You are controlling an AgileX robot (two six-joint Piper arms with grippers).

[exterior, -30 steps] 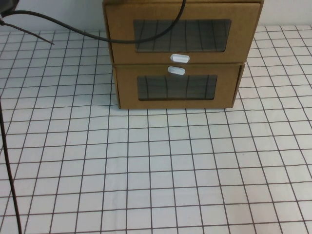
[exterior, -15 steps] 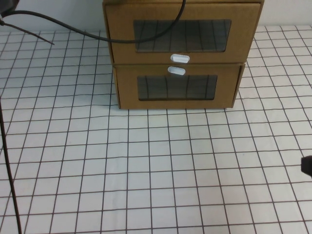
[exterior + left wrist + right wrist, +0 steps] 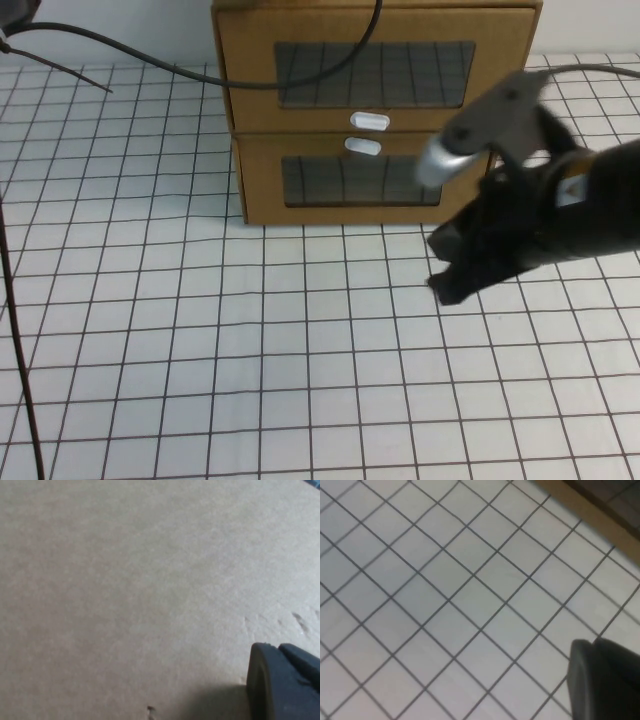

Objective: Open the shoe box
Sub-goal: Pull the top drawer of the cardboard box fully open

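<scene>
Two brown cardboard shoe boxes are stacked at the back of the table, the upper box (image 3: 375,70) on the lower box (image 3: 365,180). Each has a dark front window and a white pull tab, the upper tab (image 3: 369,121) just above the lower tab (image 3: 362,146). My right gripper (image 3: 447,284) hangs shut and empty over the table, just in front of the lower box's right end. In the right wrist view the right gripper (image 3: 592,647) is above the checked cloth, with the box's bottom edge (image 3: 590,505) beyond. My left gripper (image 3: 277,650) sits shut close against plain cardboard (image 3: 125,580); the high view does not show it.
A white cloth with a dark grid (image 3: 250,350) covers the table. A black cable (image 3: 130,55) runs from the back left across the upper box front. Another thin cable (image 3: 18,350) hangs down the left edge.
My right arm has swept in from the right edge to just in front of the lower box's right end. The boxes have not moved.
</scene>
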